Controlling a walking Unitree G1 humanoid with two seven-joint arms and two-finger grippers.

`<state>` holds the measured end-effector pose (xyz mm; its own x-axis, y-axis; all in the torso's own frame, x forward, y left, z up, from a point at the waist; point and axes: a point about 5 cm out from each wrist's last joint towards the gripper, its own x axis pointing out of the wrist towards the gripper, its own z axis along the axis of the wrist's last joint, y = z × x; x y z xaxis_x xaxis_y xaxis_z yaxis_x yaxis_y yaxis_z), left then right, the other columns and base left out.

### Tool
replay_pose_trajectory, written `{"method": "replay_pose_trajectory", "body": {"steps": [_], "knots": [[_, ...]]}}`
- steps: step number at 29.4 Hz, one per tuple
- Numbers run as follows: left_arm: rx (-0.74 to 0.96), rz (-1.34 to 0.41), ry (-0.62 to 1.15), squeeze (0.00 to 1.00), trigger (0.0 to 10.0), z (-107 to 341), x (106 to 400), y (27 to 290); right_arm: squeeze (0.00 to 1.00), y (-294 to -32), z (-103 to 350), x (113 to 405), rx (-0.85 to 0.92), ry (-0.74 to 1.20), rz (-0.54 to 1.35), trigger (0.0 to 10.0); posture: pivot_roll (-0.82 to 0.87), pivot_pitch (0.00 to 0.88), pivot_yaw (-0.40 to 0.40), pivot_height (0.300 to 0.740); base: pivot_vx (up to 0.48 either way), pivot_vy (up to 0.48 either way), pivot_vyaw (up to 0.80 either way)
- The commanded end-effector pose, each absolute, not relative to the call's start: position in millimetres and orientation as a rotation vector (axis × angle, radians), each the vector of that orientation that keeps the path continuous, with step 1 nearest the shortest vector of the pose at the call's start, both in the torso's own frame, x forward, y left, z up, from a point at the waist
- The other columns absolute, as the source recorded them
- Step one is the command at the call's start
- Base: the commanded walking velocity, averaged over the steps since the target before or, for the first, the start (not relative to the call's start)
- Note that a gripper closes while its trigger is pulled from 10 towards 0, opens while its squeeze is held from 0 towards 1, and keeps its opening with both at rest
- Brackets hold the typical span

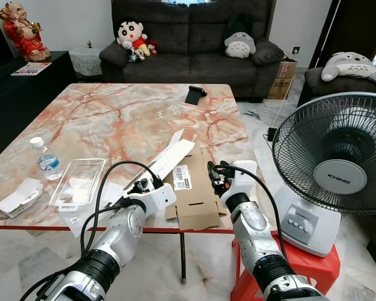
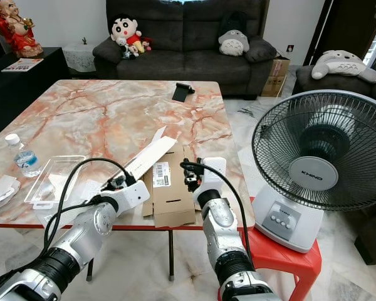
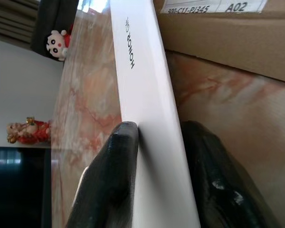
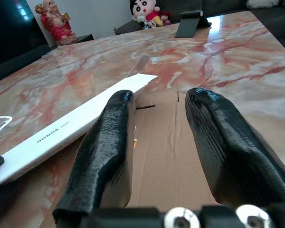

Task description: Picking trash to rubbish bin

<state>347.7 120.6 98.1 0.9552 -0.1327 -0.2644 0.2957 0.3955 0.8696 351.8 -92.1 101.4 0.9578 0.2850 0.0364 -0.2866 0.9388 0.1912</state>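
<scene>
- Two end effectors work at the near edge of the marble-patterned surface (image 1: 113, 119). The left end effector (image 3: 159, 156) is clamped on the near end of a long, flat white Honor box (image 1: 171, 157), one black finger on each broad face.
- From that grip the white box slants up and away, over the flattened cardboard box (image 1: 193, 188) lying just beside it.
- The right end effector (image 4: 159, 137) hovers low over the cardboard with its fingers apart, gripping nothing.
- The step looks like the pick-up of the white box; next it must be lifted clear and carried to a bin, which is not in sight.
- The box is smooth, rigid and thin-edged, so it may pivot in the pinch; the cardboard is matt, creased and labelled.
- Farther left of the left end effector lie a clear plastic tray (image 1: 77, 180) and a water bottle (image 1: 46, 160).
</scene>
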Motion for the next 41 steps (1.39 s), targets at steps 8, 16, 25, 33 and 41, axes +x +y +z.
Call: {"method": "replay_pose_trajectory", "body": {"steps": [8,16,25,33,41], "knots": [[1.15,-0.261,0.146,0.0,0.0,103,350,120,0.0,-93,99,352,0.184,0.004,0.298,10.0,-0.02,0.0,0.001,0.74,0.0,0.0,0.0],[1.152,-0.243,0.126,0.0,0.0,107,352,119,0.0,-93,99,351,0.182,0.004,0.299,10.0,-0.02,0.0,-0.001,0.74,0.0,0.0,0.0],[1.095,-0.066,0.005,0.0,10.0,132,360,126,0.0,-92,100,351,0.187,-0.001,0.305,10.0,-0.02,0.0,-0.005,0.74,0.0,0.0,0.0],[0.787,-0.069,-0.118,0.0,10.0,148,359,115,0.0,-91,102,351,0.202,-0.02,0.305,10.0,-0.01,0.0,-0.007,0.74,0.0,0.0,0.0],[0.477,-0.029,-0.194,0.0,10.0,153,352,116,0.0,-102,122,357,0.224,-0.131,0.248,10.0,-0.02,0.0,-0.008,0.74,0.0,0.0,0.0]]}}
